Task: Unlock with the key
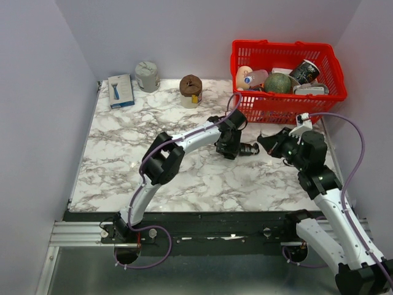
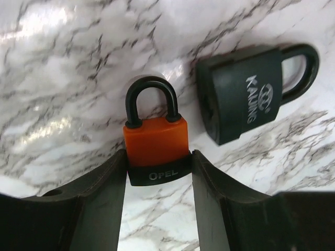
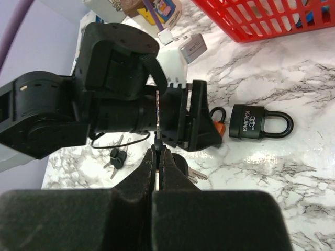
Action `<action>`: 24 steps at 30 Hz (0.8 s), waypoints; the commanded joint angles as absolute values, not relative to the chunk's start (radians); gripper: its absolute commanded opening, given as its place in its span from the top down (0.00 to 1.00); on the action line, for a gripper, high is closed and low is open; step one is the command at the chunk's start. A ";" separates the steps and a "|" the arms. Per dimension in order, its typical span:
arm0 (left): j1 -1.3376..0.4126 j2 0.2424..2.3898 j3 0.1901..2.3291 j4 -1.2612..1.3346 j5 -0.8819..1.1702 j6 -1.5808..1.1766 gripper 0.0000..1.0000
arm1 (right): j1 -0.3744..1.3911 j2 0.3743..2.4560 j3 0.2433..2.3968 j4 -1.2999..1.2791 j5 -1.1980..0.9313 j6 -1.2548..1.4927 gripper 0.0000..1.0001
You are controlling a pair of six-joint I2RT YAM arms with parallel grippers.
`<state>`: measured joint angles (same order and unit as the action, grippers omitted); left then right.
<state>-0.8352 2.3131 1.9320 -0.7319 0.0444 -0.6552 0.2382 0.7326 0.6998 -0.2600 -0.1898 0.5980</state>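
Marble (image 2: 63,78) mid-table, orange padlock (image 2: 155,138) in left claw (image 2: 158,159)

Orange padlock (image 3: 220,127) mostly hidden behind left claw (image 2: 158,159); basket (image 3: 261,23) cropped

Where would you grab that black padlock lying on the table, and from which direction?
Probably the black padlock by its body, from above: it lies flat on the marble, so its two narrow long edges can be pinched, leaving the shackle and bottom end free.
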 commanded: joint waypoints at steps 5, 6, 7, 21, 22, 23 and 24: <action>-0.778 2.056 1.649 -0.586 0.103 -0.839 1.00 | 0.238 0.822 0.589 -0.094 -0.357 0.594 0.99; -0.756 2.039 1.623 -0.568 0.107 -0.882 1.00 | 0.239 0.843 0.572 -0.054 -0.408 0.598 0.99; -0.746 2.020 1.568 -0.546 0.110 -0.902 1.00 | 0.241 0.882 0.566 -0.040 -0.428 0.603 0.99; -0.680 1.879 1.405 -0.305 0.156 -1.160 1.00 | 0.405 1.316 0.672 0.090 -0.620 0.637 0.99; -0.678 1.875 1.393 -0.299 0.160 -1.163 1.00 | 0.405 1.337 0.678 0.091 -0.627 0.644 0.99; -0.678 1.868 1.390 -0.290 0.161 -1.166 1.00 | 0.405 1.354 0.681 0.092 -0.633 0.647 0.99; -0.675 1.868 1.385 -0.288 0.161 -1.169 1.00 | 0.405 1.367 0.687 0.104 -0.646 0.649 0.99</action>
